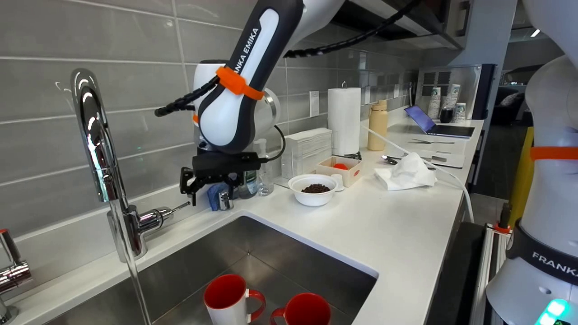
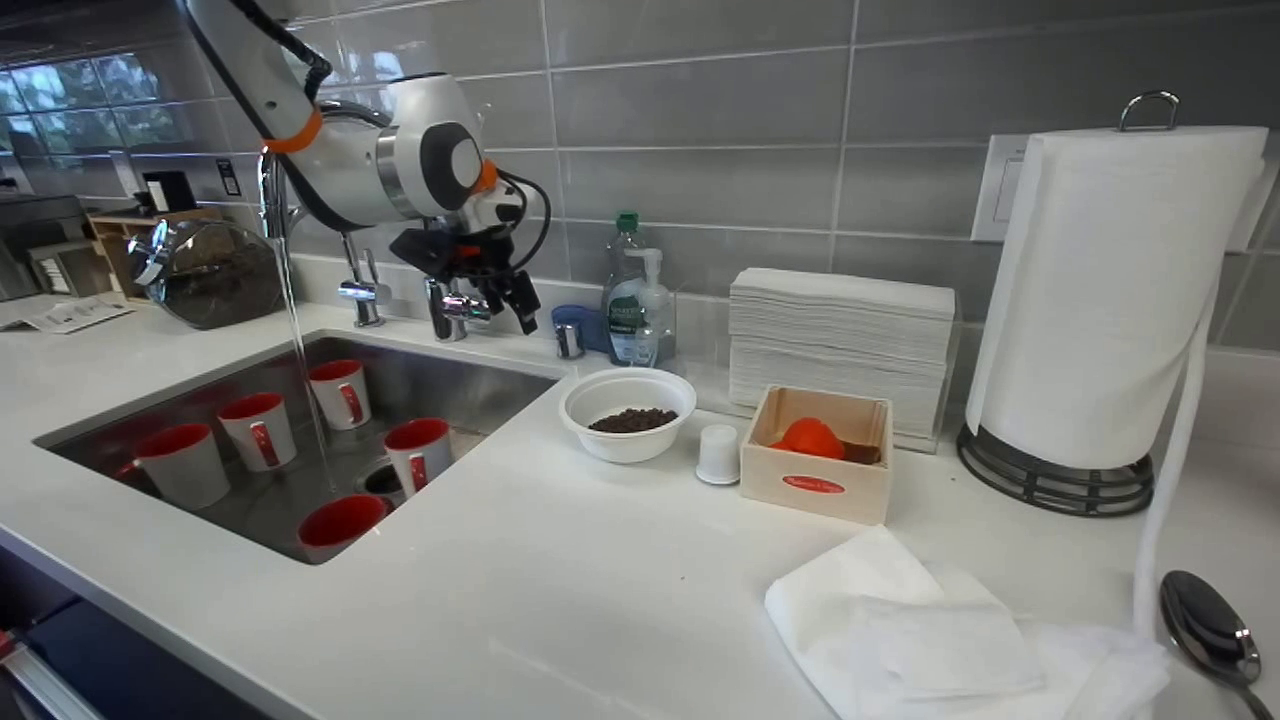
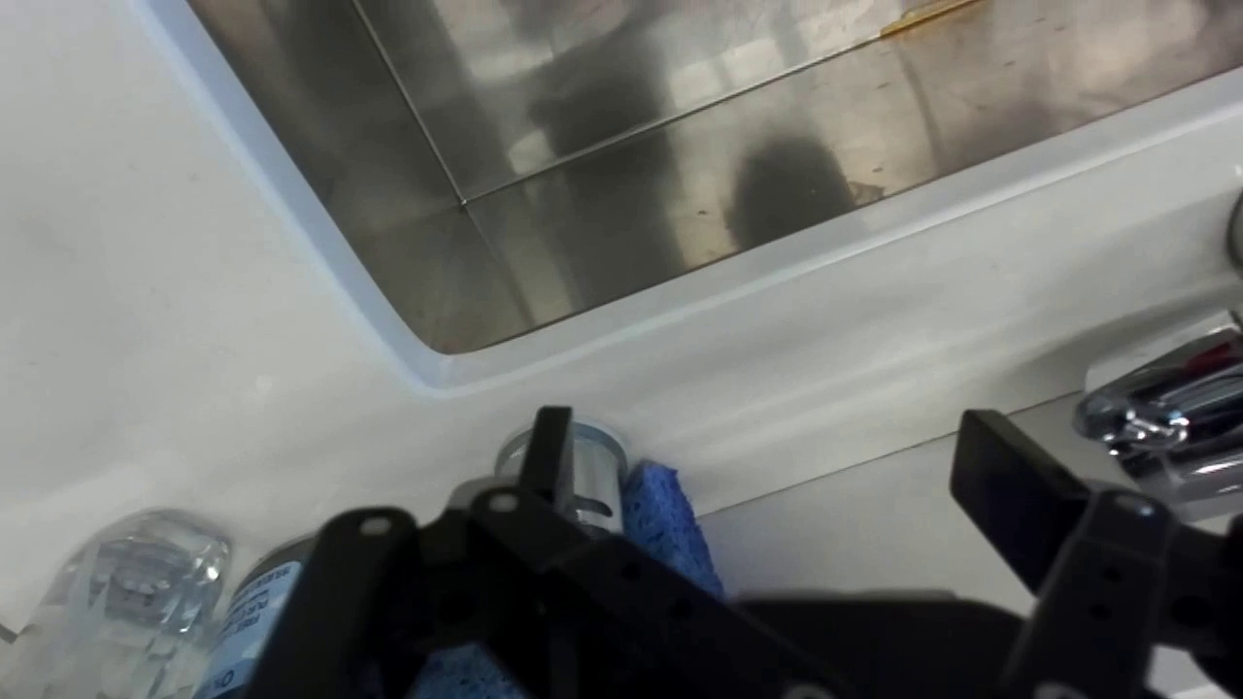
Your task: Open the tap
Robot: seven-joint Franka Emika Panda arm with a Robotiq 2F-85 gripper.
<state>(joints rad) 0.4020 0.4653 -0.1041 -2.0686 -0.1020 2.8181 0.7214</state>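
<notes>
Grey tiles (image 2: 690, 110) behind white countertop (image 1: 384, 234). At back edge of sink (image 1: 298, 266): tap (image 1: 107, 180), upright, pouring water (image 1: 138, 293) into it. Just beside its lever (image 1: 156, 218): end effector (image 3: 767, 427), released, jaws wide apart; cannot tell if touching. Five red-lined mugs (image 2: 330, 402) in sink. Near sink corner: bowl (image 1: 311, 200) of dark bits (image 2: 635, 420), then box (image 2: 850, 495), napkins (image 2: 840, 320), roll (image 2: 1100, 300). Close to tiles: blue sponge (image 3: 670, 524), bottles (image 2: 624, 310).

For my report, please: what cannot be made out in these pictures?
Tap: partly behind the arm, in an exterior view.
Small chrome fixture: cut off by the left edge, in an exterior view.
Blue sponge: partly behind the jaws, in the wrist view.
Green-capped bottle: label print too small, in an exterior view.
</notes>
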